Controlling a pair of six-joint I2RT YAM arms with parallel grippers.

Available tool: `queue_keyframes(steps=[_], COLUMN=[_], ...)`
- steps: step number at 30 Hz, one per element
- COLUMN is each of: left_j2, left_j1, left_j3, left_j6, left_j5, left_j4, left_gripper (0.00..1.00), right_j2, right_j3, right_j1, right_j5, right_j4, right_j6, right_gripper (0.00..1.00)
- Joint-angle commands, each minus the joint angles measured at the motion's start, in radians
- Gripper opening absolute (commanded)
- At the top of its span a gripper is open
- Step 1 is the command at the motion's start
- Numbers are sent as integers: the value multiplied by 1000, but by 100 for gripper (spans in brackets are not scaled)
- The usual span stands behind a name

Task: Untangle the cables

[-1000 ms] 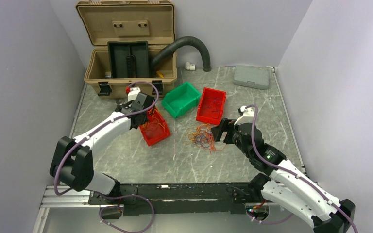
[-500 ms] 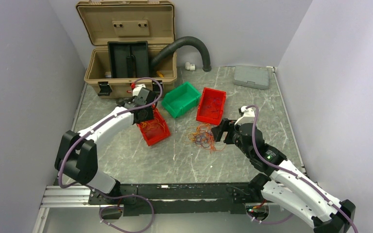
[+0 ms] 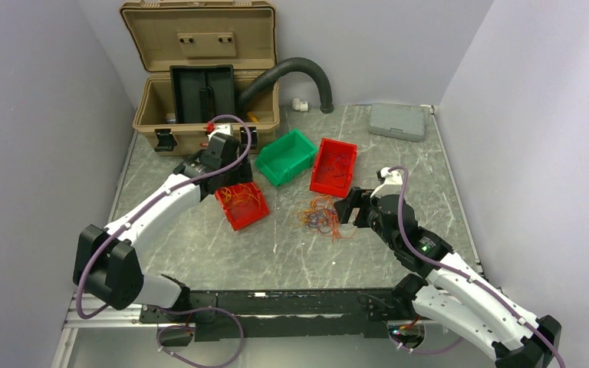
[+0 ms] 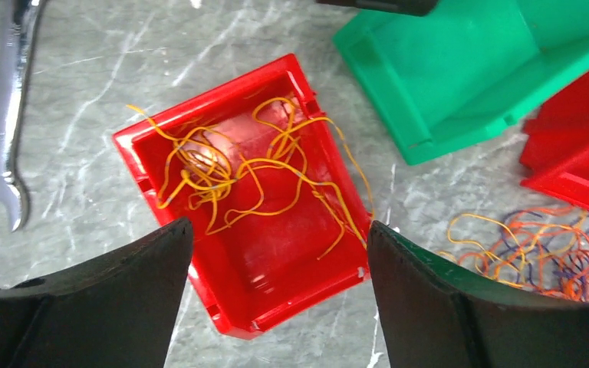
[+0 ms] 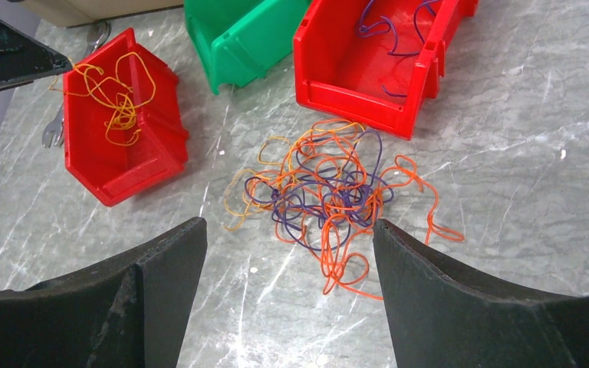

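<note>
A tangle of orange, purple and yellow cables (image 3: pixel 320 217) (image 5: pixel 330 192) lies on the marble table; its edge shows in the left wrist view (image 4: pixel 537 249). Loose yellow cables (image 4: pixel 230 165) (image 5: pixel 115 96) lie inside the left red bin (image 3: pixel 234 221) (image 4: pixel 276 307). Purple cables (image 5: pixel 387 31) rest in the right red bin (image 3: pixel 324 184) (image 5: pixel 353 100). My left gripper (image 3: pixel 232 178) (image 4: pixel 278 224) hangs open above the left bin with nothing between its fingers. Just right of the tangle, my right gripper (image 3: pixel 347 208) (image 5: pixel 289 223) stands open and empty above the table.
A green bin (image 3: pixel 284 157) (image 4: pixel 460 69) sits between the two red bins. A wrench (image 4: pixel 0 115) lies left of the left bin. An open tan toolbox (image 3: pixel 199 77), a black hose (image 3: pixel 299 69) and a grey case (image 3: pixel 397 120) stand at the back.
My left gripper has opened and drawn up and back from the left red bin, leaving the yellow cables in it. The right arm has not moved.
</note>
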Motion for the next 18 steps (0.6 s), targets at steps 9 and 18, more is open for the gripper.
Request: queue_keyframes(steps=[9, 18], left_j2=[104, 99], left_j1=[-3, -1], left_j3=[40, 83], left_j6=[-188, -149], left_j5=[268, 156], left_j4=[98, 8], left_gripper=[73, 0], right_j2=[-17, -54], right_j3=[8, 11], right_j1=[-1, 0], right_j5=[8, 36], right_j4=[3, -38], right_j6=[-5, -15], right_gripper=[82, 82])
